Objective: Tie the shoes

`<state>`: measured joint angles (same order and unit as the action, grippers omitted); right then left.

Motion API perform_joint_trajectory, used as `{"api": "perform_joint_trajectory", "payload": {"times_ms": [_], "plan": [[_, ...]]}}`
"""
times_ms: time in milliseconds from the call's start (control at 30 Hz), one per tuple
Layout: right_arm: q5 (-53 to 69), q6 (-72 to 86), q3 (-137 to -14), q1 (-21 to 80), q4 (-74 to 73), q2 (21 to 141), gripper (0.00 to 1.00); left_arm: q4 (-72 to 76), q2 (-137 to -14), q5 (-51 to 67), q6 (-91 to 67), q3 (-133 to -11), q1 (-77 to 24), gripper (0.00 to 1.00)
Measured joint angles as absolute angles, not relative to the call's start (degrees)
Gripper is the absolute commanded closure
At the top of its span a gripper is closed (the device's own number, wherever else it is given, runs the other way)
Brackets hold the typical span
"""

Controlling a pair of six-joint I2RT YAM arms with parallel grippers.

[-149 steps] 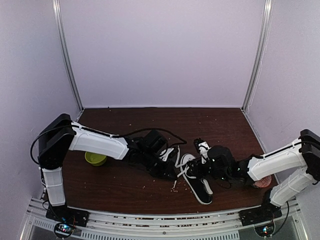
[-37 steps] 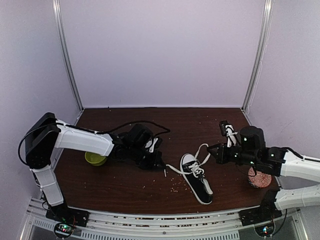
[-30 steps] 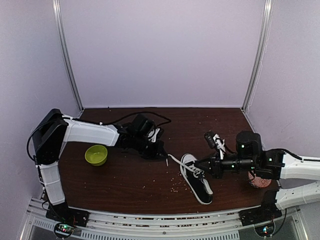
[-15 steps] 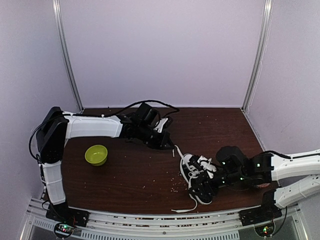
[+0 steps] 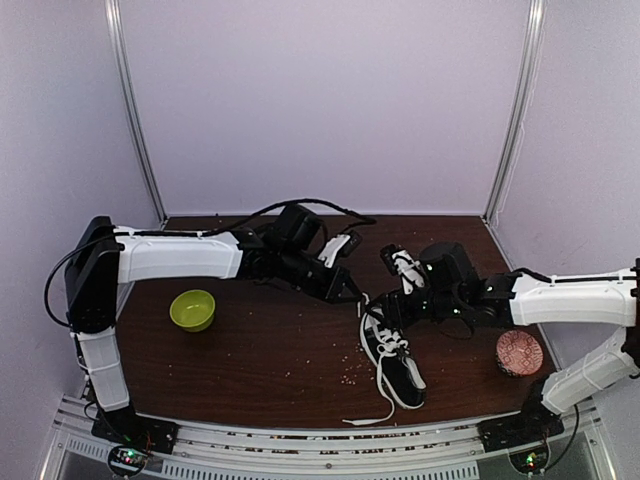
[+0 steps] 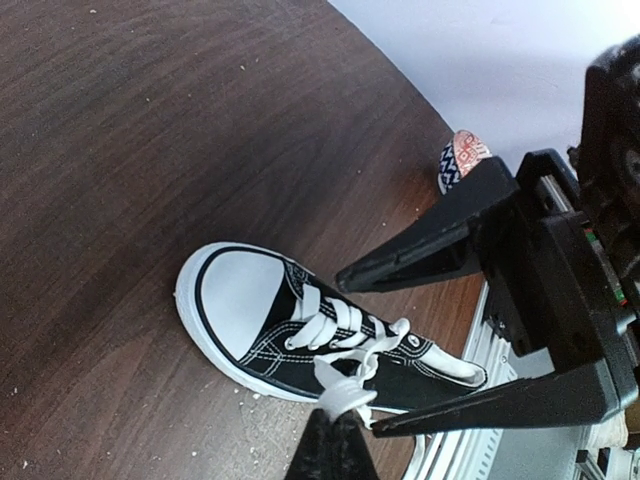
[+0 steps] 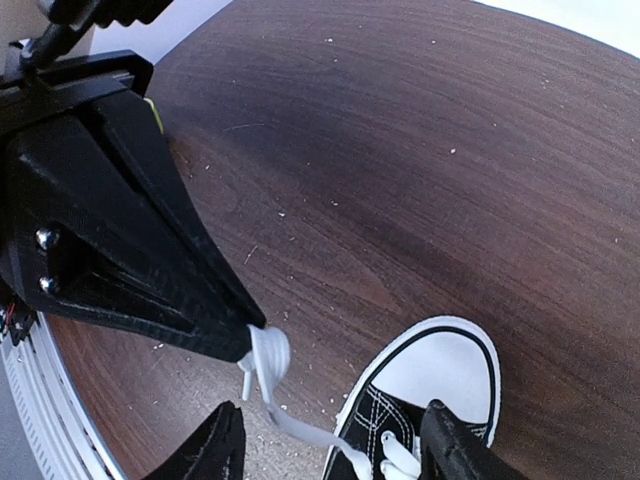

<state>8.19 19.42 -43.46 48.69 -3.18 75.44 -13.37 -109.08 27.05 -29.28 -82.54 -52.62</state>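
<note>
The black sneaker with white toe cap lies on the brown table, toe toward the back. My left gripper is shut on a white lace loop just left of the toe; its fingertips show at the bottom of the left wrist view, above the shoe. My right gripper is open, its fingers straddling the taut lace between the left gripper and the shoe. The other lace end trails loose toward the front edge.
A green bowl sits at the left. A patterned bowl sits at the right, also in the left wrist view. Crumbs are scattered around the shoe. A metal rail runs along the front edge.
My right gripper moved from the shoe's near side back to its toe and opened around the lace. My left gripper shifted right toward the shoe, still holding the lace.
</note>
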Motion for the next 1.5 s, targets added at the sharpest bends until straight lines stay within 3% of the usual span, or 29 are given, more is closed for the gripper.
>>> {"api": "perform_joint_trajectory", "payload": {"times_ms": [100,200,300,367,633,1000,1400,1500], "plan": [[10.00,17.45,-46.37,48.42,-3.22,78.76,0.68,-13.32,-109.08,27.05,-28.99,-82.54,-52.60,1.00],[10.72,15.90,-48.07,48.34,-3.49,80.55,1.00,-13.26,-109.08,26.94,-28.95,-82.54,-52.62,1.00],[10.50,15.99,-48.45,48.23,-3.46,81.17,1.00,-12.84,-109.06,26.74,-28.75,-82.48,-52.62,0.62],[9.32,16.40,-48.36,48.10,-3.36,81.01,1.00,-11.99,-108.51,25.54,-29.12,-81.56,-52.90,0.53],[0.73,21.58,-43.72,45.69,-3.18,74.63,1.00,-8.84,-105.80,20.25,-37.21,-72.58,-58.28,0.52],[-3.38,26.33,-40.91,44.05,-3.20,72.27,1.00,-10.79,-117.23,24.12,-44.05,-79.44,-65.56,0.48],[-3.75,27.46,-37.45,42.92,-2.50,66.52,1.00,-18.04,-123.87,23.97,-43.83,-88.90,-65.19,0.57],[-3.75,27.73,-36.03,42.74,-1.87,65.98,1.00,-19.09,-124.38,23.86,-43.86,-89.78,-65.19,0.63]]}}
